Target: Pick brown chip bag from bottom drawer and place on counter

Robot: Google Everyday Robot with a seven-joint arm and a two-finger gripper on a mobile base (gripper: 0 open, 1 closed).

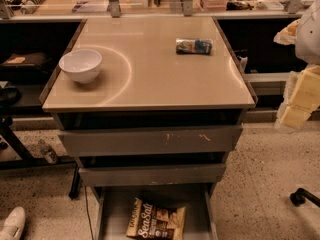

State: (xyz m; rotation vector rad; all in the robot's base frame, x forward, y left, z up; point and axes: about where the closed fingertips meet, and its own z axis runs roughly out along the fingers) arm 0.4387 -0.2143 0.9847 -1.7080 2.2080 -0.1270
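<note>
Low and left of the pale yellow robot hand (299,101) (grip state: cannot tell), flat in the open grey metal bottom drawer (115,209): crinkly dark brown chip bag (156,222). Directly left, glossy beige worktop (150,79).

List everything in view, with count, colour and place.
brown chip bag: one, dark brown with tan edges, lying in the open bottom drawer
counter: one, glossy beige, atop the grey drawer unit
bowl: one, white, counter's left side
small packet: one, blue and white, counter's far right
upper drawers: two, grey, above the bottom drawer
shoe: one, white, floor at lower left
gripper: one, pale yellowish, right edge, beside the counter
</note>
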